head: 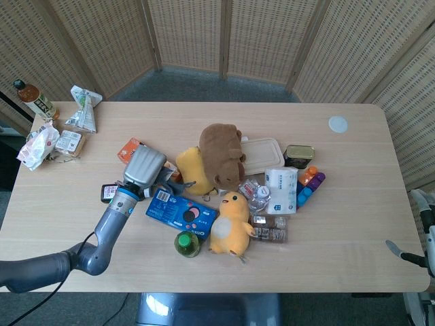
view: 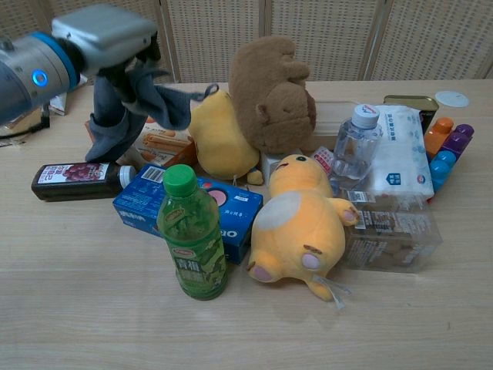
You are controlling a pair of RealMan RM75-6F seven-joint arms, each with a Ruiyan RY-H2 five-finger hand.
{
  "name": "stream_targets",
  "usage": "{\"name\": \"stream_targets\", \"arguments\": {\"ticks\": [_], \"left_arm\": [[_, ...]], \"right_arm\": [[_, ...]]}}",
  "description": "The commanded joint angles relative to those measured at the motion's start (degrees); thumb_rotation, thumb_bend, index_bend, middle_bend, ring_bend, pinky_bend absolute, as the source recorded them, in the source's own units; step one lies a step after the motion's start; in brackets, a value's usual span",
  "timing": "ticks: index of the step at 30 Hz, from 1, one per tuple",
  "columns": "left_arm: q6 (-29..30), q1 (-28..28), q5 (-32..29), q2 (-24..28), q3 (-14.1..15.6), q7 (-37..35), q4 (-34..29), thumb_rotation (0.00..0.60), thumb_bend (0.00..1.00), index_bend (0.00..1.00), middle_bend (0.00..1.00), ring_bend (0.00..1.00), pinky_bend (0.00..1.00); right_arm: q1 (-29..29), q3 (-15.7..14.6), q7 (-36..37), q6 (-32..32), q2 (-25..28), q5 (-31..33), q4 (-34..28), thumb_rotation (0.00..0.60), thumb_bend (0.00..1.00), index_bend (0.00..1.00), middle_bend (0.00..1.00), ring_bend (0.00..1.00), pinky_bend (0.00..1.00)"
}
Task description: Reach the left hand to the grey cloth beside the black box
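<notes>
Grey fabric hangs from the left hand [view: 104,35], which is raised above the left part of the table [head: 353,204] with its fingers closed down on the grey cloth [view: 127,100]. The cloth dangles clear of the wood, its lower end drooping in front of the orange biscuit box [view: 158,142] and above the dark bottle [view: 77,181] lying on its side. Just beside are the blue cookie box [view: 192,212] and the green bottle [view: 192,239], with the yellow plush [view: 219,135] near the cloth's right edge. As I judge it, the reach is finished and more: the cloth is already gripped and lifted, so nothing of the reach seems left. Only part of the other arm shows at the table's right edge; the right hand itself is visible.
</notes>
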Motion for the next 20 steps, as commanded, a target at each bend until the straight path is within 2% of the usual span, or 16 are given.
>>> {"name": "stream_targets", "arguments": {"ticks": [1, 6, 10, 15, 20], "left_arm": [[3.23, -1.31, -0.83, 8.53, -5.08, 4.69, -11.41, 0.600, 0.08, 0.87, 0.86, 0.83, 0.77], [4.59, -2.91, -3.44, 15.47, -9.31, 8.83, -20.15, 0.600, 0.08, 0.87, 0.86, 0.83, 0.78], [5.41, -4.13, -5.88, 19.46, -11.59, 11.28, -24.58, 0.600, 0.08, 0.87, 0.86, 0.83, 0.78], [6.32, -5.39, -8.01, 22.70, -12.72, 12.87, -28.09, 0.600, 0.08, 0.87, 0.86, 0.83, 0.78], [7.07, -6.18, -9.10, 23.91, -12.34, 13.10, -29.44, 0.600, 0.08, 0.87, 0.86, 0.83, 0.78]], "right_arm": [[-0.01, -0.12, -0.31, 0.04, -0.12, -0.19, -0.11, 0.600, 0.00, 0.00, 0.00, 0.00, 0.00], [0.00, -0.18, -0.61, 0.01, -0.26, -0.19, -0.12, 0.600, 0.00, 0.00, 0.00, 0.00, 0.00], [0.01, -0.15, -0.67, 0.06, -0.29, -0.20, -0.17, 0.600, 0.00, 0.00, 0.00, 0.00, 0.00], [-0.05, -0.24, -0.78, 0.19, -0.24, -0.44, -0.32, 0.600, 0.00, 0.00, 0.00, 0.00, 0.00], [-0.10, -0.24, -0.72, 0.34, -0.21, -0.51, -0.37, 0.600, 0.00, 0.00, 0.00, 0.00, 0.00]]}}
